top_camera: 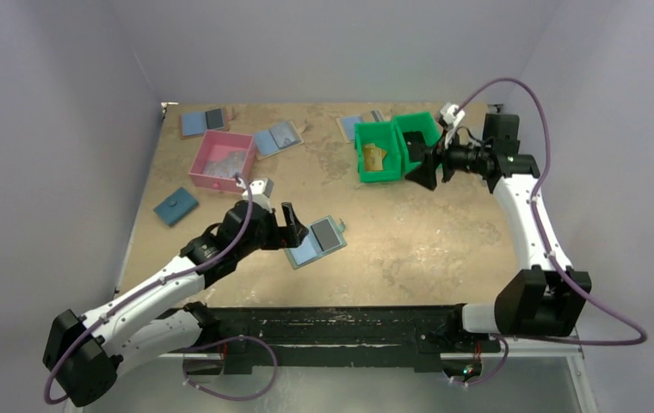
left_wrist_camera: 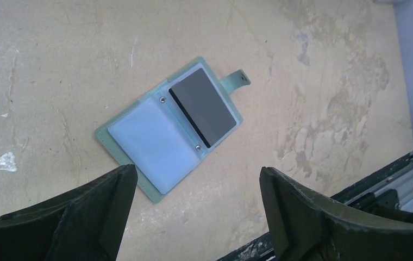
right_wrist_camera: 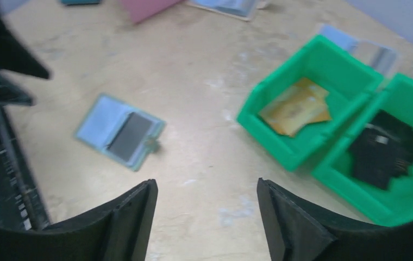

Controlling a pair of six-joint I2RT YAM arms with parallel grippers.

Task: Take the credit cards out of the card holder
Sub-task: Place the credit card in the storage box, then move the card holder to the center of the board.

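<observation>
The card holder (top_camera: 317,241) lies open on the table, pale blue half on the left and grey pocket panel on the right; it also shows in the left wrist view (left_wrist_camera: 155,144) and in the right wrist view (right_wrist_camera: 118,132). Orange-yellow credit cards (top_camera: 374,157) lie in the left green bin (top_camera: 360,138), also seen in the right wrist view (right_wrist_camera: 295,107). My left gripper (top_camera: 296,228) is open and empty, just left of and above the holder (left_wrist_camera: 198,179). My right gripper (top_camera: 416,169) is open and empty beside the green bins (right_wrist_camera: 205,187).
The right green bin (top_camera: 431,131) holds dark cards (right_wrist_camera: 383,152). A pink bin (top_camera: 196,168) stands at the back left. A darker blue closed wallet (top_camera: 175,206) lies left. Other blue-and-grey folders (top_camera: 203,121) (top_camera: 274,138) (top_camera: 351,126) lie along the back.
</observation>
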